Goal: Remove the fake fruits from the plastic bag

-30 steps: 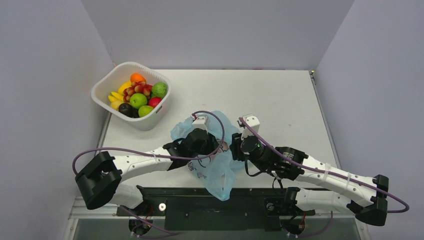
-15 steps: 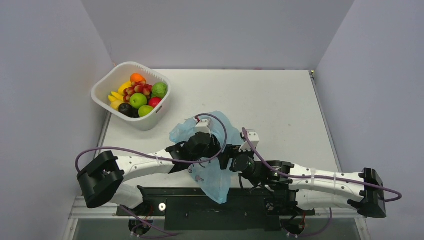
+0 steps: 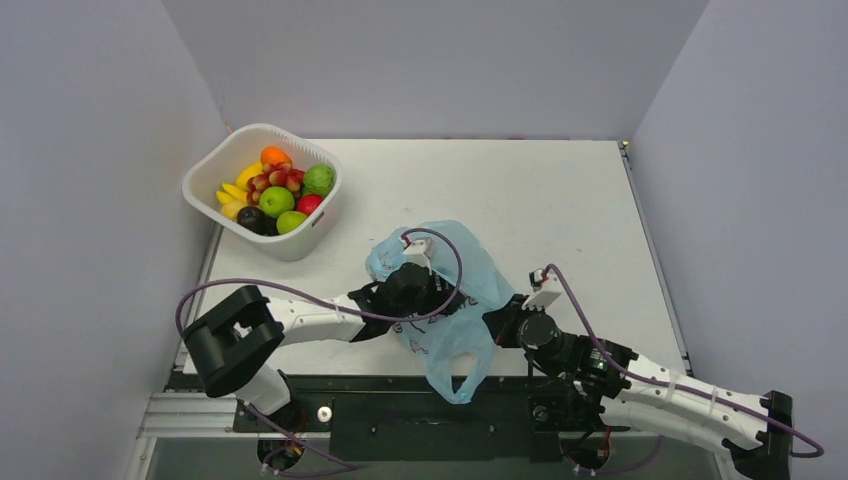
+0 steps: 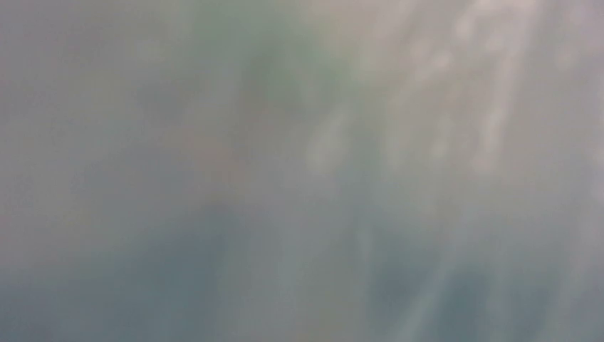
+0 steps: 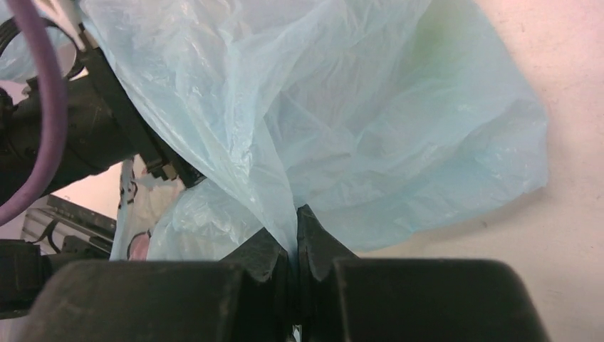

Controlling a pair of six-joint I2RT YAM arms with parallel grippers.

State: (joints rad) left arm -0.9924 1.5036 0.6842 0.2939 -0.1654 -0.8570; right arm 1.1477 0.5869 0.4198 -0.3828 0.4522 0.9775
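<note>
Pinching a fold of the plastic bag point(image 5: 399, 121) in my right gripper point(image 5: 293, 217), I find it spreading leftward near the table point(image 3: 560, 190) front over my left gripper point(image 3: 408, 288), whose grip I cannot tell.

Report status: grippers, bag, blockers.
Right gripper shut on bag. Left gripper buried in bag, state unclear; bag covers its camera. Fruits in basket.
</note>
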